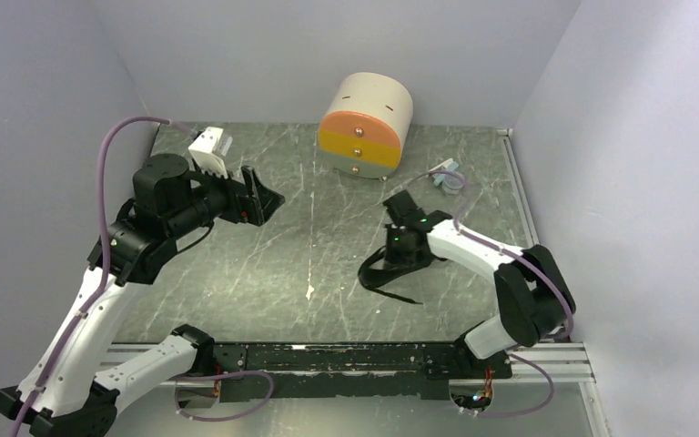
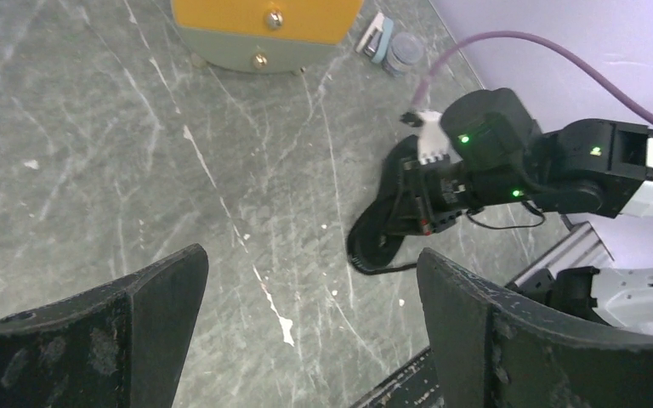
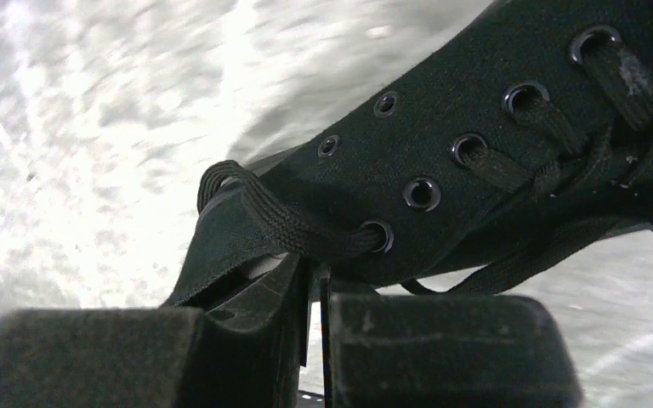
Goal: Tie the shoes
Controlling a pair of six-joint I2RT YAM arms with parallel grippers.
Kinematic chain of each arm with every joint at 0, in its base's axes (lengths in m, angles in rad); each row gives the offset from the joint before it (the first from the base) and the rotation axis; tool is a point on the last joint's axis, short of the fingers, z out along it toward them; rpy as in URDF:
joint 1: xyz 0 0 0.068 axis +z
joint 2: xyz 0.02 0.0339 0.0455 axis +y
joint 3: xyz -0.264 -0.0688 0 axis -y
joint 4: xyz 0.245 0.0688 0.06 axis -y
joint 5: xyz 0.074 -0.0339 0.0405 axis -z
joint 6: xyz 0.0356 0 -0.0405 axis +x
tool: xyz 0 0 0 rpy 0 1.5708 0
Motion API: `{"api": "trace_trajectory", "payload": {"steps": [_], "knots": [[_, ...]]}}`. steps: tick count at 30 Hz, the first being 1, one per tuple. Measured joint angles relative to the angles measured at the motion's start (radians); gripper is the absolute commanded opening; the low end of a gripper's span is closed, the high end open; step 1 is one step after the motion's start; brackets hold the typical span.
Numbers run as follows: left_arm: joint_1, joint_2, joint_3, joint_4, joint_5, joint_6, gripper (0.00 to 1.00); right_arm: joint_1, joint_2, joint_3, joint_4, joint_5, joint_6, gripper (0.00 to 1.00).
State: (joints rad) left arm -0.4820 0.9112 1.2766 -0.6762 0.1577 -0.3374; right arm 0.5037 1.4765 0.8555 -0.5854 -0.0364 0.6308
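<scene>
The black shoe (image 3: 476,127) lies on the table right of centre, its toe end (image 1: 372,269) showing under my right arm. Seen from the left wrist, the shoe (image 2: 372,240) points away from that camera. A flat black lace (image 3: 282,219) leaves the lowest eyelet, and a loose lace end (image 1: 399,295) trails over the table. My right gripper (image 3: 315,274) has its jaws almost together, pinched on the lace just beside that eyelet. This right gripper (image 1: 399,248) sits low on the shoe. My left gripper (image 1: 271,198) hovers wide open at the left, far from the shoe, nothing between its fingers (image 2: 170,289).
A round drawer box (image 1: 365,125) with orange and yellow fronts stands at the back centre. A small pale blue item (image 1: 444,175) lies at the back right. A black rail (image 1: 346,357) runs along the near table edge. Grey walls close in three sides.
</scene>
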Motion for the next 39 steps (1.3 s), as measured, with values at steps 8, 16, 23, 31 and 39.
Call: {"api": "trace_trajectory", "payload": {"steps": [8, 16, 23, 31, 39], "knots": [[-0.001, 0.072, -0.078, 0.01, 0.106, -0.072, 0.97, 0.214, 0.11, 0.071, 0.084, -0.025, -0.005, 0.09], [-0.002, 0.101, -0.356, 0.072, 0.218, -0.122, 0.94, 0.294, 0.124, 0.093, 0.1, -0.001, -0.119, 0.14], [-0.006, 0.041, -0.697, 0.402, 0.347, -0.15, 0.67, 0.268, 0.119, 0.104, 0.086, -0.022, -0.246, 0.16], [-0.068, 0.28, -0.828, 0.755, 0.448, -0.143, 0.68, 0.229, 0.122, 0.126, 0.054, 0.019, -0.406, 0.17], [-0.197, 0.457, -0.821, 0.984, 0.447, -0.176, 0.65, 0.19, 0.074, 0.097, 0.057, 0.025, -0.43, 0.24]]}}
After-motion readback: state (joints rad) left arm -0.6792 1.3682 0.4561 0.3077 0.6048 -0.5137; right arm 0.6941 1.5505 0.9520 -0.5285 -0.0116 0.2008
